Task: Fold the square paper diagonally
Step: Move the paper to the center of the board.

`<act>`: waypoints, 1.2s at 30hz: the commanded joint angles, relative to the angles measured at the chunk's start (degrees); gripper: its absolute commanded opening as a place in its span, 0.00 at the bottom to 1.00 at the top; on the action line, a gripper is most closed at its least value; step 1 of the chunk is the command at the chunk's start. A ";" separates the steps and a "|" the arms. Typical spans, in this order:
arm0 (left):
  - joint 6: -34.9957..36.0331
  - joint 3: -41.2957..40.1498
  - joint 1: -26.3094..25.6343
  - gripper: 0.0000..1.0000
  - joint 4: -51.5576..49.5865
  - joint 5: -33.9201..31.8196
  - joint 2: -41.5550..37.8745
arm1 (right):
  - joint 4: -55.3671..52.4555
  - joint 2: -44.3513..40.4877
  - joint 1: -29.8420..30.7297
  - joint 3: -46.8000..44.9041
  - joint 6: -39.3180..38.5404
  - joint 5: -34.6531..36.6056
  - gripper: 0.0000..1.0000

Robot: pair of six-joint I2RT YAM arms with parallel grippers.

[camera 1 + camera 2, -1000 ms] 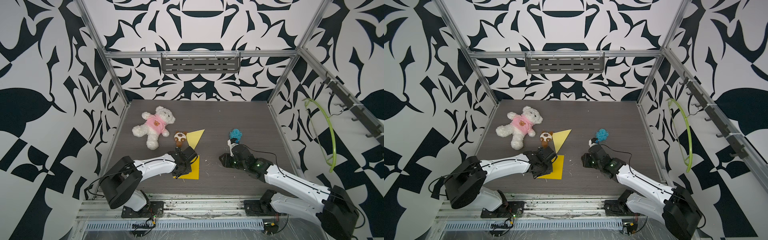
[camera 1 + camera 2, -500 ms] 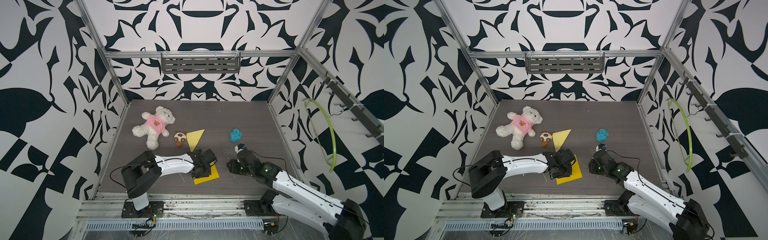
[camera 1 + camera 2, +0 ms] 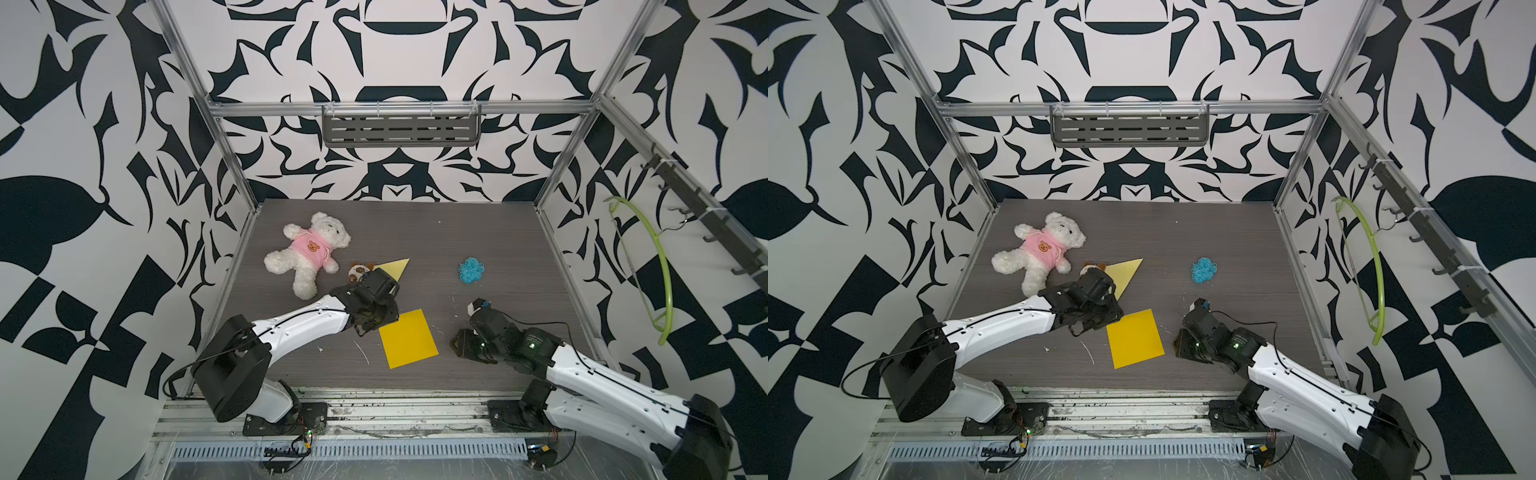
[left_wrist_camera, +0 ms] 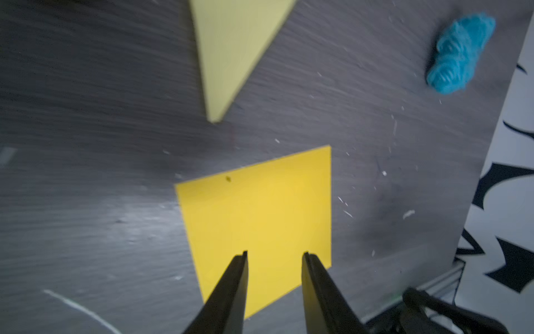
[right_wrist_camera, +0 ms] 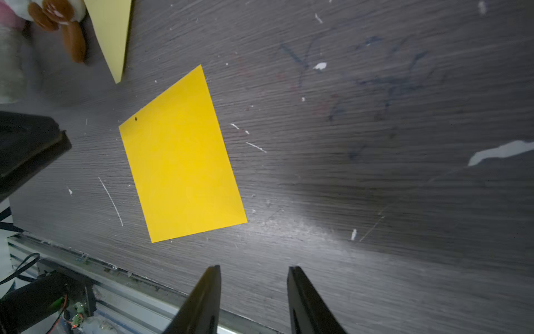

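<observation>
The square paper (image 3: 409, 338) (image 3: 1134, 338) is bright yellow and lies flat and unfolded near the table's front, also seen in the wrist views (image 4: 260, 217) (image 5: 182, 162). My left gripper (image 3: 383, 322) (image 3: 1105, 322) (image 4: 274, 254) hovers at the paper's far left corner. It is open, its fingertips above the sheet with nothing between them. My right gripper (image 3: 459, 345) (image 3: 1179, 345) (image 5: 253, 267) is just right of the paper, open and empty, over bare table near the front edge.
A pale yellow folded triangle (image 3: 395, 268) lies behind the left gripper, beside a small brown toy (image 3: 358, 272) and a white teddy bear (image 3: 309, 253). A blue yarn ball (image 3: 471, 270) sits at the back right. A green hanger (image 3: 648, 257) hangs on the right wall.
The paper slid right towards the table's middle with the left gripper, which then drew off towards the sheet's far left corner. Both grippers opened wider. The right arm drew back towards the front.
</observation>
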 commanded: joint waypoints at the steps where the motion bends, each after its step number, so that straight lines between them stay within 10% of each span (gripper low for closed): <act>1: 4.57 -2.65 3.44 0.38 -2.67 0.60 -0.49 | 2.58 1.98 2.31 1.11 3.58 2.42 0.48; 10: 6.01 -3.19 4.76 0.33 -1.20 0.32 3.56 | 5.99 6.42 5.83 1.48 7.06 5.06 0.64; 36: 8.18 -0.14 3.38 0.14 2.94 3.00 10.32 | 12.30 19.59 9.03 3.57 10.80 5.68 0.54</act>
